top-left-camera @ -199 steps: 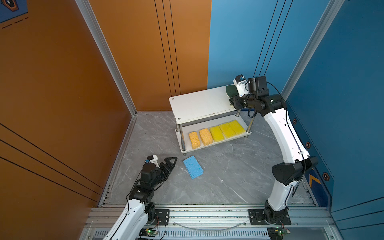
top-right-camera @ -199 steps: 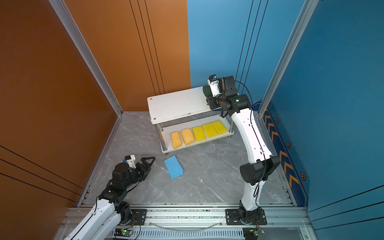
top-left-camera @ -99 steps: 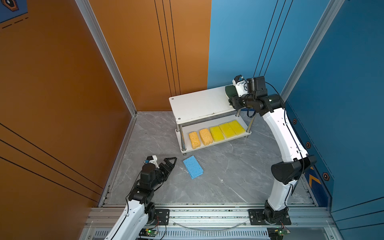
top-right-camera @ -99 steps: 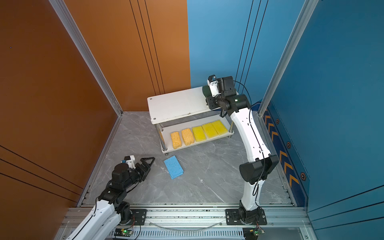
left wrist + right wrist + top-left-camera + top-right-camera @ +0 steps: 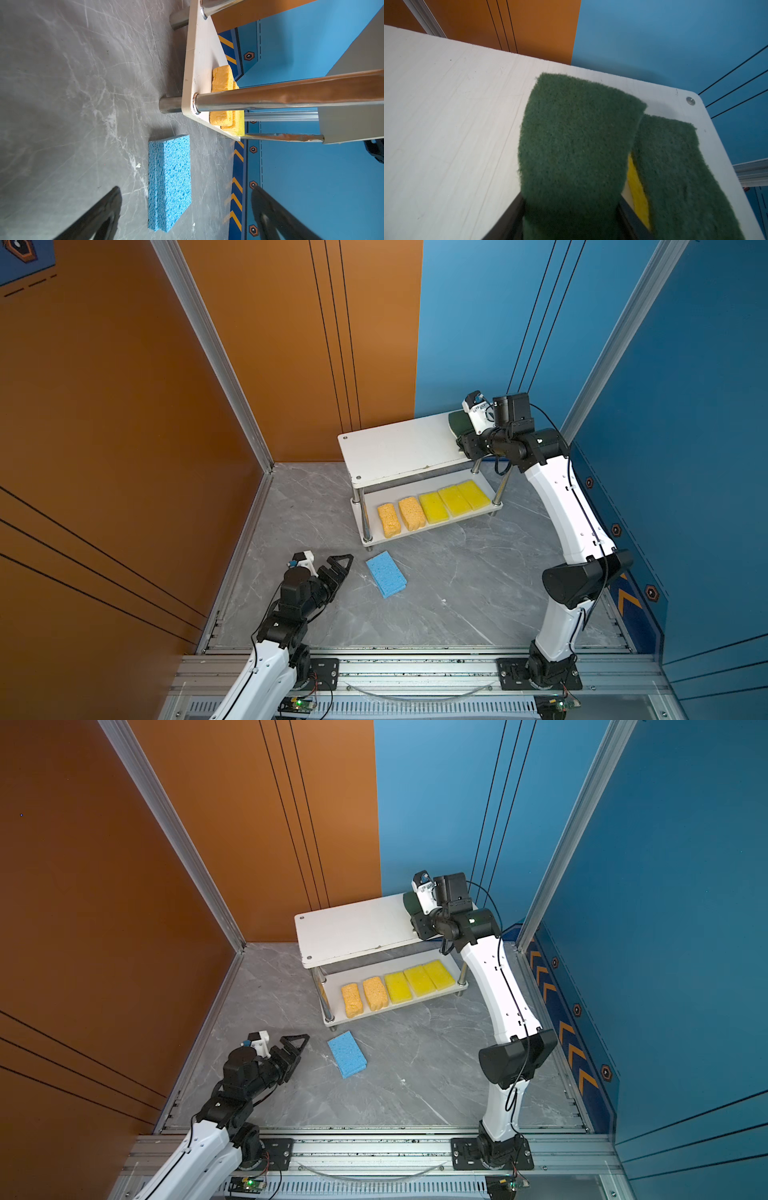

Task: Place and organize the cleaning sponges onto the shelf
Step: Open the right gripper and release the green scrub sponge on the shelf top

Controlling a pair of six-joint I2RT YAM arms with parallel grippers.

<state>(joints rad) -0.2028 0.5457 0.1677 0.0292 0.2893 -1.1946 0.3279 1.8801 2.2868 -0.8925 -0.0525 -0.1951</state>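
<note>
**Two-tier shelf part-filled; right claw at its top board, left claw low over the counter.**

The shelf (image 5: 395, 452) stands at the back of the grey counter (image 5: 457, 593). Its lower board carries five sponges side by side: two orange sponges (image 5: 389, 519) (image 5: 411, 512) at the left, then three yellow sponges (image 5: 454, 500). On the top board's right end a flat green-topped sponge (image 5: 675, 166) lies by the corner screw (image 5: 690, 101). A tilted green-topped sponge (image 5: 577, 141) sits between the jaws of the right claw (image 5: 571, 216) — whether they press it cannot be told. A light blue stack (image 5: 385, 573) — two sponges, by the seam on its side — lies on the counter before the shelf, near the spread, empty left claw (image 5: 343, 566).
</note>
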